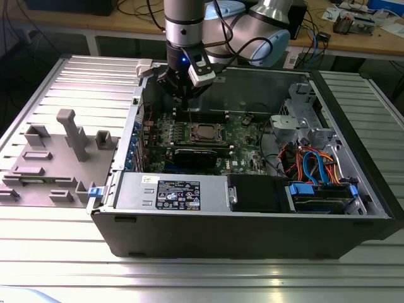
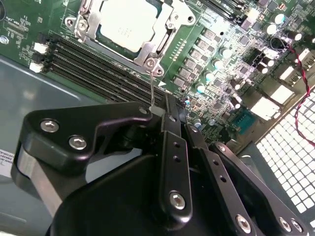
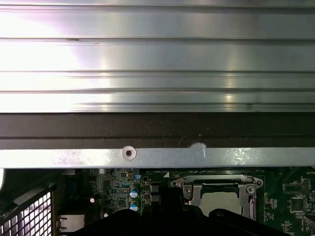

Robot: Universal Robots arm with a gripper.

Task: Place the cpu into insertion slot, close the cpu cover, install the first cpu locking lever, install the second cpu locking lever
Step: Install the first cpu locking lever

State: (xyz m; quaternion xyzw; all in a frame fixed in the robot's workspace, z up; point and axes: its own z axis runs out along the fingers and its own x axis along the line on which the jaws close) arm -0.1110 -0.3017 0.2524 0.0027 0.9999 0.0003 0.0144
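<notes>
The cpu (image 2: 125, 22) lies flat in the insertion slot (image 1: 192, 134) on the green board, its silver top showing through the cut-out of the cpu cover (image 2: 165, 37), which is folded down over it. A thin wire locking lever (image 2: 152, 91) runs from the socket's corner screw up to my fingertips. My gripper (image 2: 165, 109) is shut, its black fingers pressed together just beyond that socket corner, and the lever's end touches them. Whether the wire is pinched I cannot tell. In the exterior view the gripper (image 1: 187, 96) hangs over the board behind the cpu (image 1: 206, 132).
Long black memory slots (image 2: 98, 64) lie between the socket and my fingers. A black card (image 1: 199, 154), a power supply (image 1: 177, 192) and a drive cage with cables (image 1: 315, 170) crowd the case. The case wall (image 3: 157, 130) stands close. A grey fixture (image 1: 69, 136) sits on the exterior view's left.
</notes>
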